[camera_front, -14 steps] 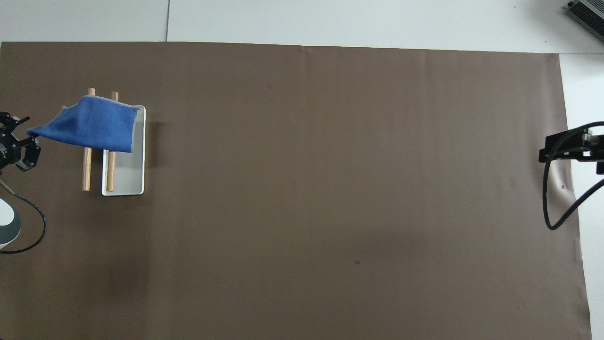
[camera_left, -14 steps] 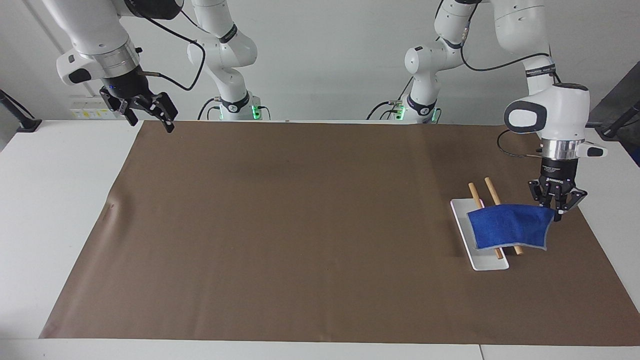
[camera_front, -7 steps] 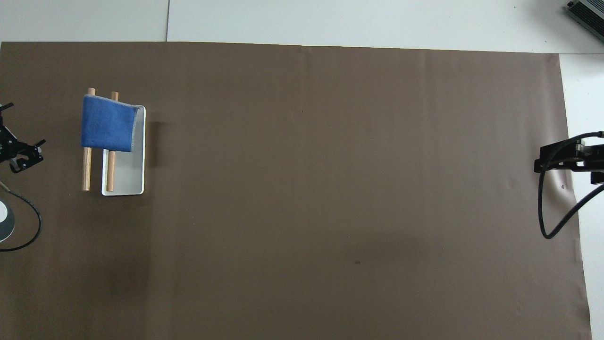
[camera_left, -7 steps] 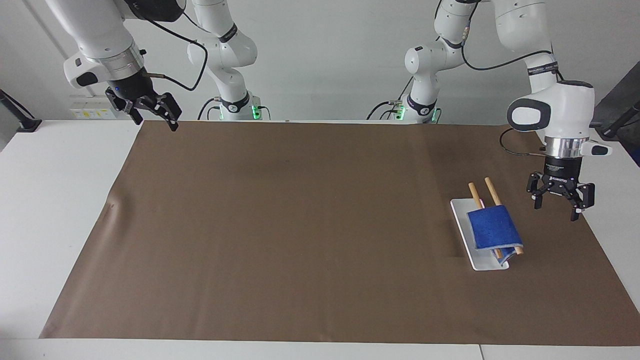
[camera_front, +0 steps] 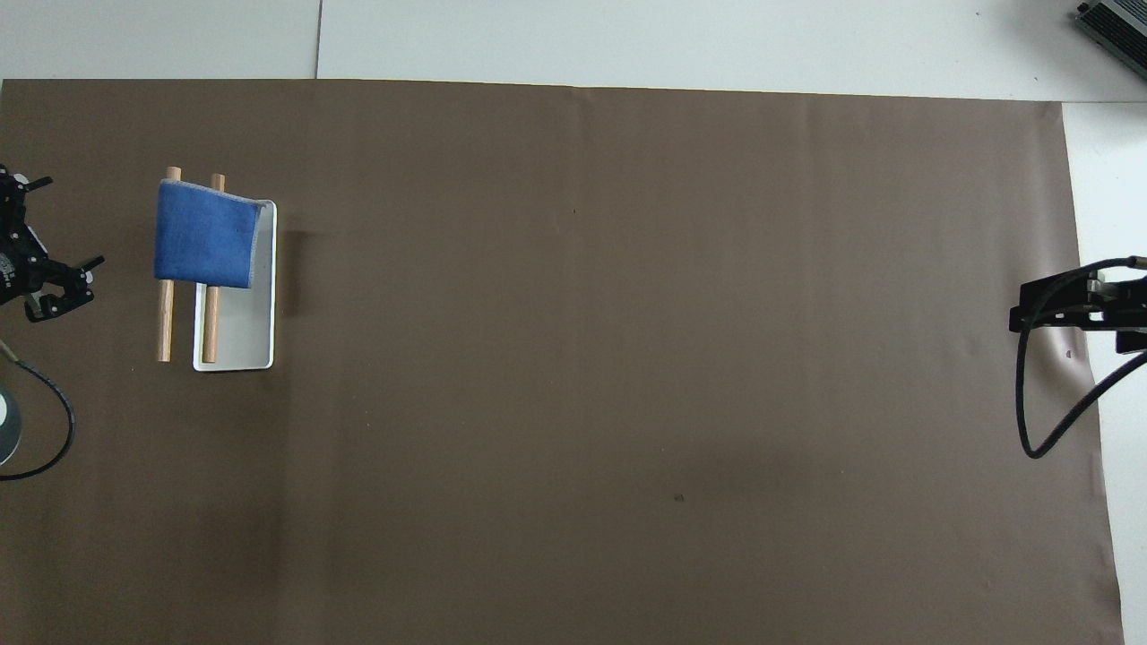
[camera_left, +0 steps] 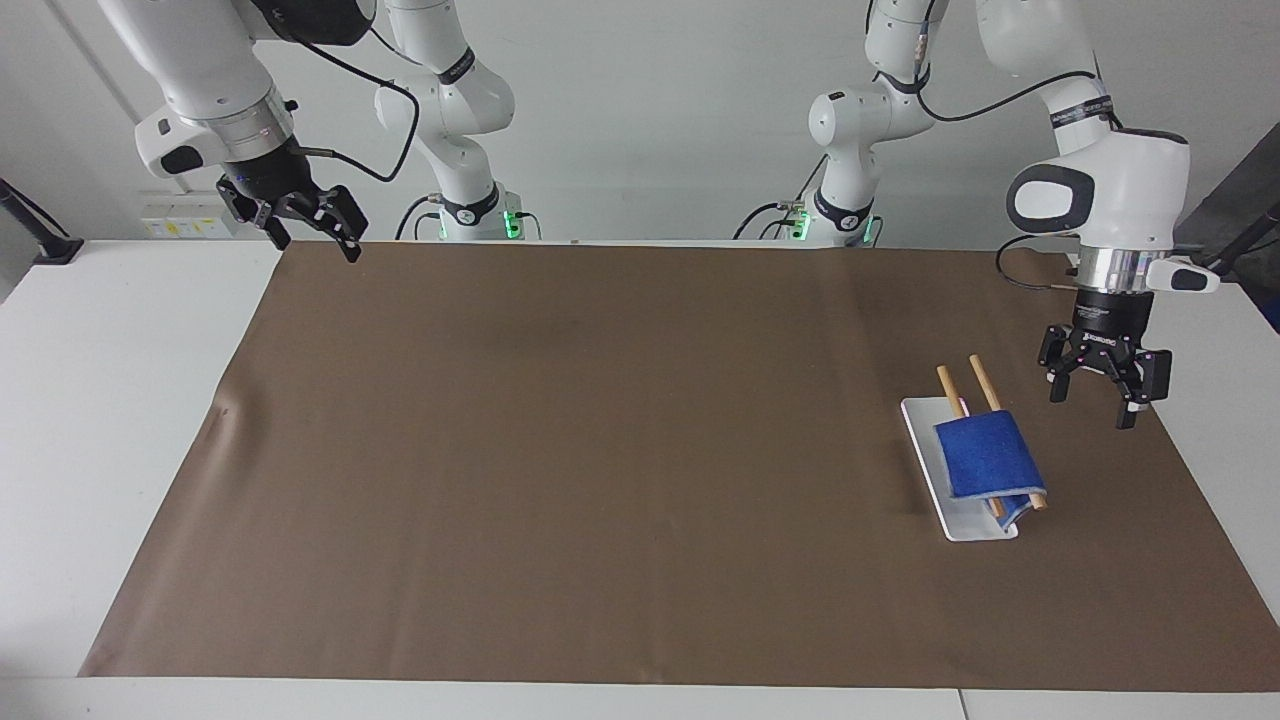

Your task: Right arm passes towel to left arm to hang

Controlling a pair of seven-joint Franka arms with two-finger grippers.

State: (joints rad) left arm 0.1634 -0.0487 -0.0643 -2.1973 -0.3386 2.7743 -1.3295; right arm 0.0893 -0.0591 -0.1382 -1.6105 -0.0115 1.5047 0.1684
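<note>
Two wooden rods [camera_left: 989, 430] [camera_front: 188, 313] are draped by the blue towel [camera_left: 986, 458] [camera_front: 205, 233], which is hung over the white tray [camera_left: 962, 522] [camera_front: 242, 340]. Just beside the towel, toward the left arm's end, the left gripper [camera_left: 1097, 403] [camera_front: 56, 285] is held in the air with fingers spread, released and empty. Well apart from the towel, over the brown mat's [camera_left: 600, 450] [camera_front: 627, 358] corner at the right arm's end, the right gripper [camera_left: 312, 243] is parked, fingers spread.

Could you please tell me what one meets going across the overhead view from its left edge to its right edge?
left gripper → towel draped over the wooden rods → white tray → bare brown mat → right gripper
</note>
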